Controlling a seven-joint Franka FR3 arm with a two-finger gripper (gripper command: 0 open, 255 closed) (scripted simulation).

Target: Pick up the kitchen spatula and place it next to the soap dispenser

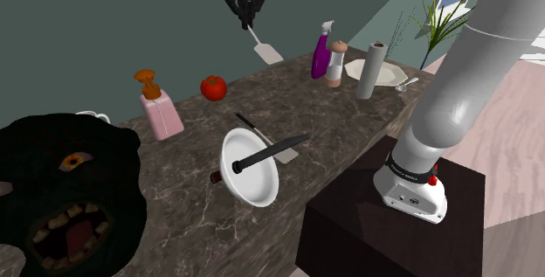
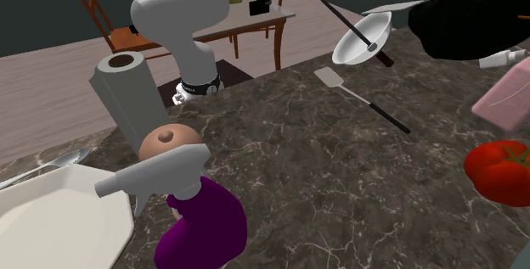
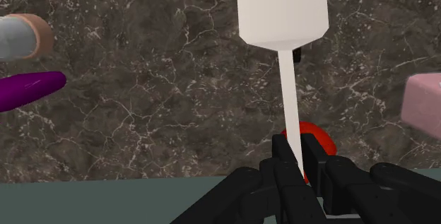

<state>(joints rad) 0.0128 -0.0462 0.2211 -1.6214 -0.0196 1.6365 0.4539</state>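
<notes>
The dark marbled stone counter [image 1: 349, 127] ends at a grey-green wall [image 1: 113, 22] behind the pink soap dispenser with the orange pump [image 1: 162, 109]. Bare stone lies between the dispenser and the red tomato [image 1: 213, 86] on its shoulder-view right. There is more bare stone between the dispenser and the white bowl [image 1: 249, 166] nearer the counter's front edge. On the dispenser's other side, a black shaggy figure with an orange eye and open mouth [image 1: 70, 197] crowds close. Well past the tomato from the dispenser stand a purple spray bottle [image 1: 320, 58] and a grey paper-towel roll [image 1: 373, 70].

The black two-finger hand [image 1: 247, 22] hangs high in front of the wall, up and to the shoulder view's right of the dispenser. Its fingers are closed on the thin handle of the white flat-bladed spatula [image 1: 266, 50], which hangs blade-down, clear of the counter. In the wrist view the hand [image 3: 297, 157] clasps that handle, with the tomato [image 3: 321, 139] beneath the spatula [image 3: 283, 10] and the dispenser [image 3: 424, 106] off to one side.
</notes>
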